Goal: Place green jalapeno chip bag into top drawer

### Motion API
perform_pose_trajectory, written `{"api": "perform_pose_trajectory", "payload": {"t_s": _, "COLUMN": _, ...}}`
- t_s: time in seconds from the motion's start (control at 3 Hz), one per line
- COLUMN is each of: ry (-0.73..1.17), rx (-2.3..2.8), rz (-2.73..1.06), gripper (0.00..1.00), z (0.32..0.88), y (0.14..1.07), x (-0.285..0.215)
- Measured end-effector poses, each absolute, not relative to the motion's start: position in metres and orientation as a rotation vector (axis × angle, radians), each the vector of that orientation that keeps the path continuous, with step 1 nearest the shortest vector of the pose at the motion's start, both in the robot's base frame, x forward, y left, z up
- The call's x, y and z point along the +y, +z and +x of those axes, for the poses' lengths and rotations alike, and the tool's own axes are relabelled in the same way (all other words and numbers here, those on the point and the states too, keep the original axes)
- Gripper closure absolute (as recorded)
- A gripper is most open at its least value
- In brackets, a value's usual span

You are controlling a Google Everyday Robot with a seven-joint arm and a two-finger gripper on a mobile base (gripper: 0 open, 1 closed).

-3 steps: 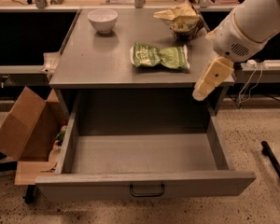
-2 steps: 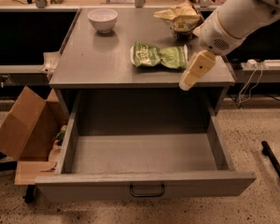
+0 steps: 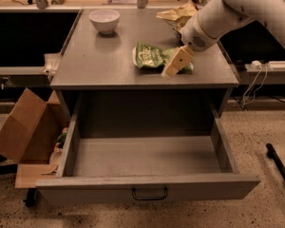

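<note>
The green jalapeno chip bag lies flat on the grey cabinet top, near its front right. My gripper hangs from the white arm that comes in from the upper right; its pale fingers sit over the bag's right end, just above or touching it. The top drawer is pulled fully open below the cabinet top, with a dark bail handle at the centre of its front panel. The drawer's inside shows nothing in it.
A white bowl stands at the back left of the cabinet top. A yellow-tan snack bag lies at the back right, partly behind my arm. An open cardboard box sits on the floor left of the drawer. Cables run at right.
My gripper has moved left and toward the back, from beside the cabinet's right front corner to over the green bag's right end. The bag and drawer have not moved.
</note>
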State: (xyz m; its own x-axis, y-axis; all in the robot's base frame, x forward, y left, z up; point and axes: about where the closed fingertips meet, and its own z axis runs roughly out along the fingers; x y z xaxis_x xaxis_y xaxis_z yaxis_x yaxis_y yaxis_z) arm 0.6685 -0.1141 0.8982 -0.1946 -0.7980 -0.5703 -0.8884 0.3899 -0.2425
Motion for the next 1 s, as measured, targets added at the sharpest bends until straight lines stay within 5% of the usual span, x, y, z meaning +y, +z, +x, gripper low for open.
{"api": "perform_pose_trajectory", "payload": {"t_s": 0.67, "ry": 0.289, "rx": 2.064, "rz": -1.399, "gripper": 0.00, "z": 0.700, "y": 0.860, "x": -0.094}}
{"api": "perform_pose_trajectory", "payload": {"t_s": 1.0, "ry": 0.327, "rx": 2.080, "rz": -1.378, "gripper": 0.18, "z": 0.710, "y": 0.846, "x": -0.087}}
